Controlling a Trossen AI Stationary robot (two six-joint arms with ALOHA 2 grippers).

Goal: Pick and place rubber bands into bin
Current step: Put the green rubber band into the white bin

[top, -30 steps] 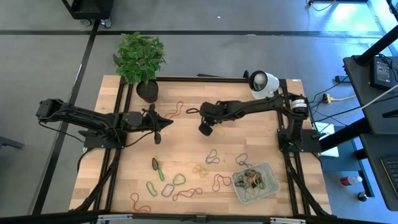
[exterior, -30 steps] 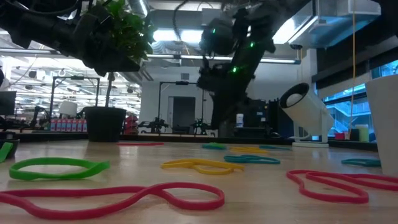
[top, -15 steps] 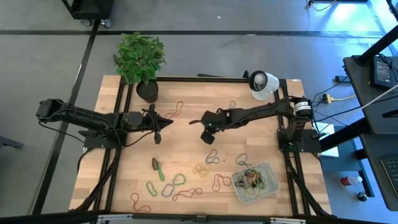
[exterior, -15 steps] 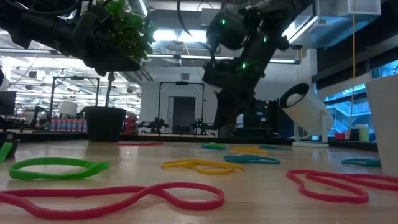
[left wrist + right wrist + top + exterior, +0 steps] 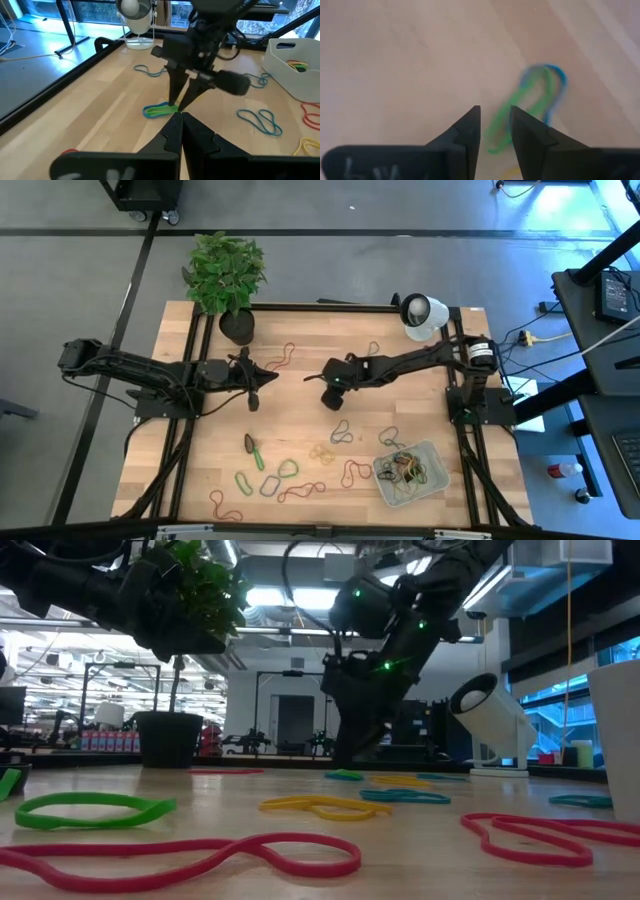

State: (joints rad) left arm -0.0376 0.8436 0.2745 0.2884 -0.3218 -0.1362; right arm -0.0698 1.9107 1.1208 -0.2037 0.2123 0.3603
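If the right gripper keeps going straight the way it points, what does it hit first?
Probably the green and blue rubber band on the table: the right gripper, fingers parted, points down at it, though the gap above it is unclear.

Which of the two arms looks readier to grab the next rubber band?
The right. Its gripper hangs open just above a green rubber band mid-table, fingers astride it. The left gripper waits shut, farther from any band.
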